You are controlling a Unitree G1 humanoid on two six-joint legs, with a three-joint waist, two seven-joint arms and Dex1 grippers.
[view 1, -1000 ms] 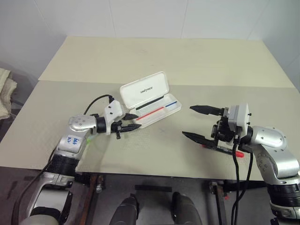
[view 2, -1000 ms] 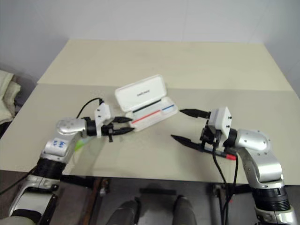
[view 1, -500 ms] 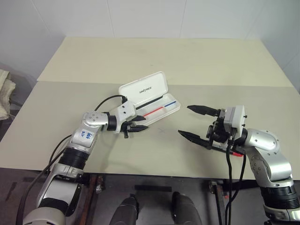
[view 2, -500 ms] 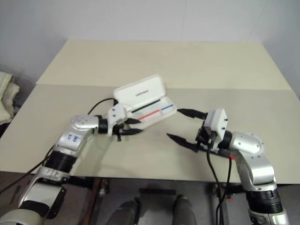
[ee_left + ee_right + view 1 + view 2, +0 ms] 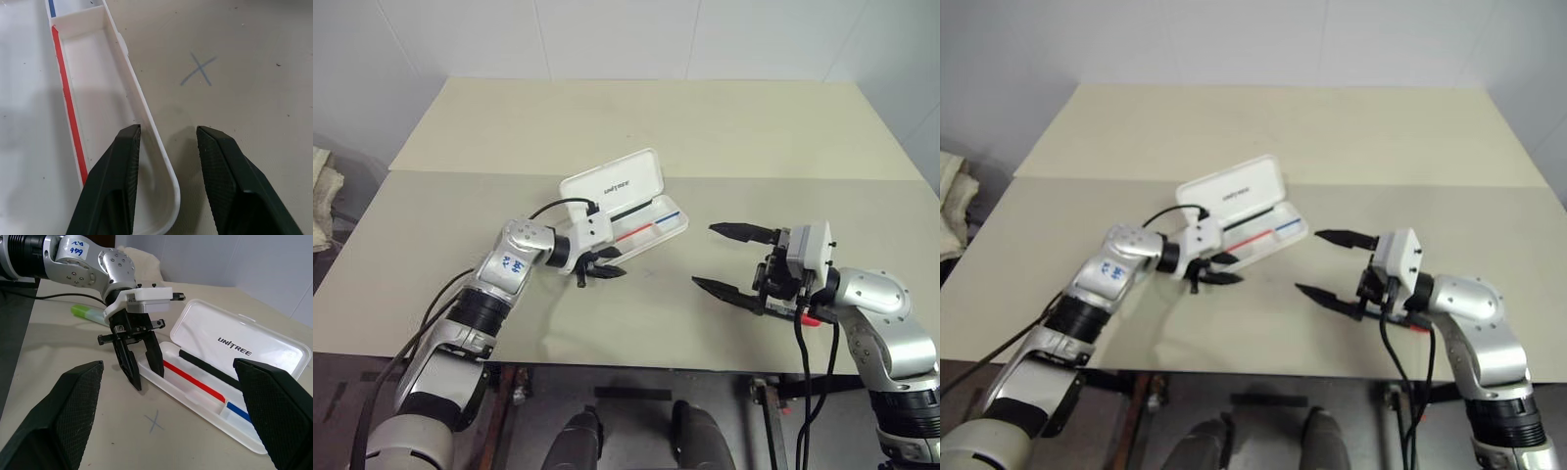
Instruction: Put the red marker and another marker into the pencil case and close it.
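The white pencil case (image 5: 612,185) lies open at mid-table, lid back, with a red and a blue stripe in its tray (image 5: 102,98). My left gripper (image 5: 610,262) is open at the tray's near-left end, tilted down. One of its fingers (image 5: 120,161) is inside the tray and the other is outside, with the front wall between them; it holds nothing. The light-green marker (image 5: 87,312) lies on the table behind my left arm. My right gripper (image 5: 703,256) stands wide open and empty, to the right of the case. The red marker's red end (image 5: 813,319) shows under my right hand.
A blue cross (image 5: 199,71) is drawn on the table just in front of the case. The beige table (image 5: 656,117) has a seam across it behind the case. A pale cloth (image 5: 323,196) lies off the table's left side.
My left arm has swung right toward the case and tipped downward, bringing its fingers from short of the tray to astride its near-left end. The right arm has held still.
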